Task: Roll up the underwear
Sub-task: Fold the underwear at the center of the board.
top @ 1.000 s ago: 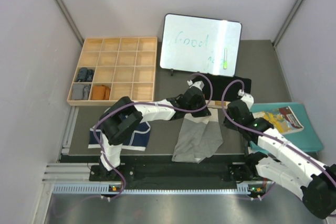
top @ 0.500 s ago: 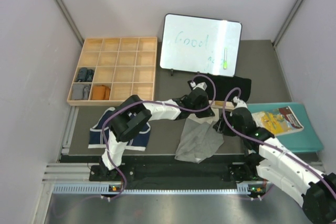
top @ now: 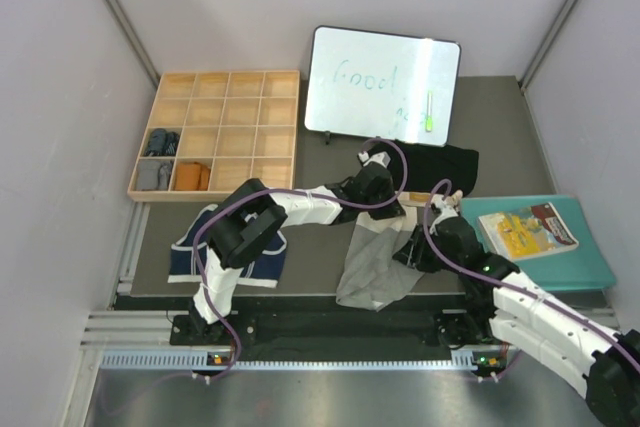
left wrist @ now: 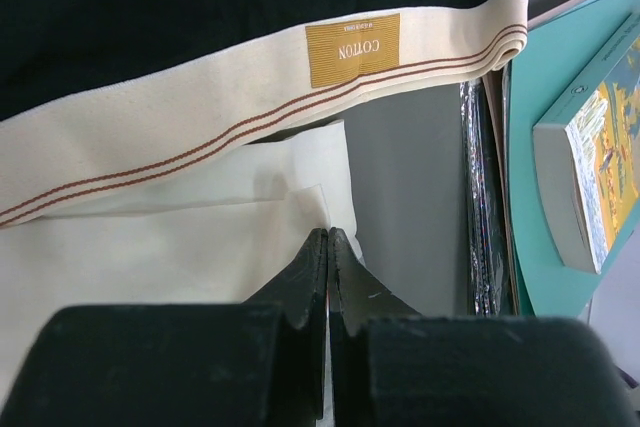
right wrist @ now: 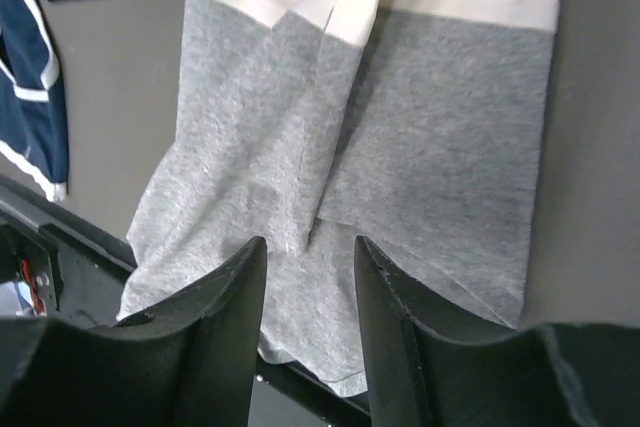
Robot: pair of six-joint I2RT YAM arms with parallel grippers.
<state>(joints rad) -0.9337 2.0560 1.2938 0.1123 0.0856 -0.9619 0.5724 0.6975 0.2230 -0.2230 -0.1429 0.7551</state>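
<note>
Navy briefs (top: 262, 265): flat at 9 o'clock of the centre pair, partly under the left arm, not yet rolled.

Left gripper (left wrist: 328, 239): clenched on a fold of the cream waistband (left wrist: 150, 257), at the 12 o'clock edge of the grey briefs (top: 370, 272). The jaws meet with only a thin bit of cloth between them.

Grey briefs: the pair in hand, mid-table at the near edge. The waistband is at 12 o'clock and the leg end at 6 o'clock. One side panel is folded over towards the middle, and the long crease (right wrist: 318, 147) runs 12 to 6.

Right gripper (right wrist: 310, 244): released, jaws partly open, hovering above the grey cloth just at 3 o'clock of the crease and touching nothing.

Black briefs (top: 445, 162): at 1 o'clock of the grey pair. Their beige waistband (left wrist: 250, 97) lies just beside the pinched cream edge.

Step, as I judge it: narrowing the grey pair into a strip before rolling.

Doing it well: keep the left pinch low and taut, and bring the right jaws down onto the 3 o'clock edge only. Fold it across to meet the crease so that the strip's sides run parallel.

Risk: the grip is thin, so it may slip. Pulling towards 12 o'clock could snag the beige waistband.
</note>
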